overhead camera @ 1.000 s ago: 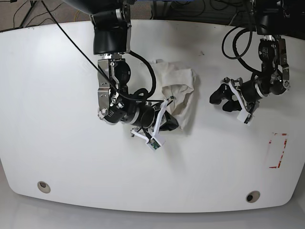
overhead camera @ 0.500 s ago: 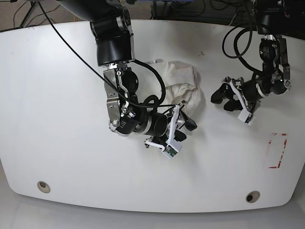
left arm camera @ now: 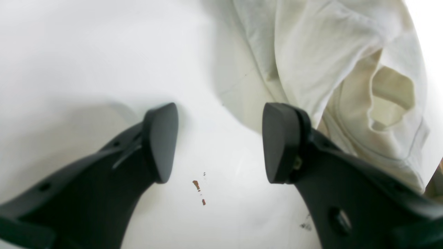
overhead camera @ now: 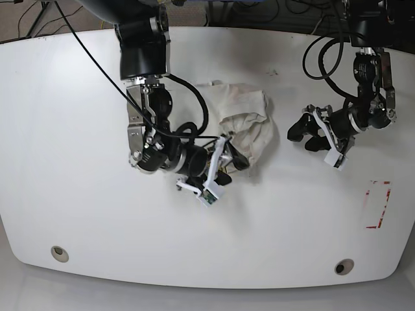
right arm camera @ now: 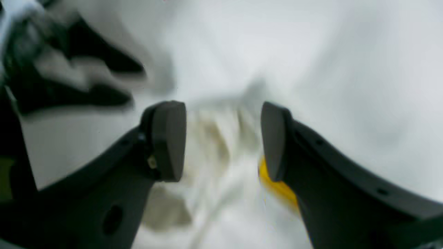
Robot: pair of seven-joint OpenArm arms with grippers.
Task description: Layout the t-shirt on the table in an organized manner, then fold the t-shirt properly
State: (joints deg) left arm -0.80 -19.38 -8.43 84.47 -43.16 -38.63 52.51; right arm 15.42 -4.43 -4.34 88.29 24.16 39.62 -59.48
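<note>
Base view, t-shirt (overhead camera: pixel 245 126): I see it bunched in a crumpled heap on the white table (overhead camera: pixel 78 194), near the middle, toward the far edge.
Base view, right gripper (overhead camera: pixel 228 167): I have it at the heap's near-left edge; from here I cannot tell how its jaws stand.
Base view, left gripper (overhead camera: pixel 306 136): it sits apart from the cloth, on the heap's right side, over bare tabletop.
Base view, red-outlined rectangle (overhead camera: pixel 378 205): marked near the table's right edge, well apart from the shirt.
Left wrist view, left gripper (left arm camera: pixel 218 141): my jaws stand wide apart with nothing between them, only tabletop and a few small rust-coloured specks (left arm camera: pixel 196 184).
Left wrist view, t-shirt (left arm camera: pixel 346 69): rumpled folds lie just beyond the right finger.
Right wrist view, right gripper (right arm camera: pixel 221 138): jaws parted; blurred pale cloth (right arm camera: pixel 214 166) shows in the gap, not pinched by either finger.
Right wrist view, orange-yellow patch (right arm camera: pixel 277 186): it shows beside the right finger.
</note>
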